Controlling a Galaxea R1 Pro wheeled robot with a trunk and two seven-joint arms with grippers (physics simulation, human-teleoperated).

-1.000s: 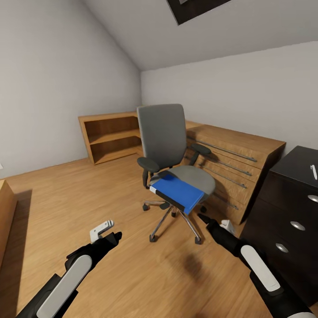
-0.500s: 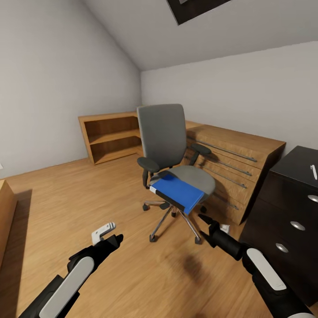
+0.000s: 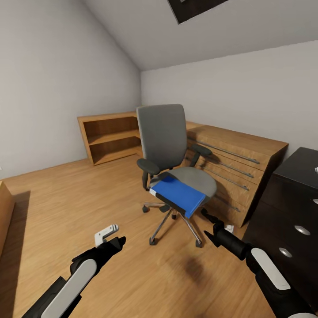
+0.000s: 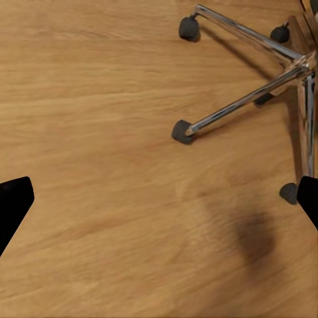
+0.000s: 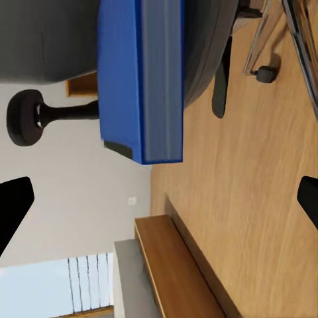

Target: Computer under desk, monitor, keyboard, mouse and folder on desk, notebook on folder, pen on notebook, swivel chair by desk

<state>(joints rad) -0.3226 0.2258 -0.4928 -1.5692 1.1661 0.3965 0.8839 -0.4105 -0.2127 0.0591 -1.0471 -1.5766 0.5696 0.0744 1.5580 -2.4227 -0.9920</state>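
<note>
The grey swivel chair point(image 3: 162, 134) stands mid-room on its chrome star base point(image 4: 252, 99). A bright blue folder point(image 3: 179, 193) with a black spine lies on the seat, overhanging the front edge. My right gripper point(image 3: 206, 226) hovers open low in front of the chair, just below and to the right of the folder point(image 5: 141, 79), which lies a short way ahead along its fingers. My left gripper point(image 3: 117, 244) hangs open over the bare floor to the left of the chair base. At the far right stands the black desk point(image 3: 295, 207) with its knobbed drawers. A whitish pen point(image 3: 316, 169) lies on its top at the picture's edge.
A light wooden drawer chest point(image 3: 236, 157) stands behind the chair, against the black desk's side. A low wooden bookshelf point(image 3: 109, 136) fills the far corner. The edge of another wooden piece point(image 3: 4, 207) shows at the far left. Wooden floor point(image 3: 88, 198) stretches left of the chair.
The whole picture has shifted slightly, with the desk sliding toward the right edge. Both arms sit a little lower in the view. The chair and folder have not moved.
</note>
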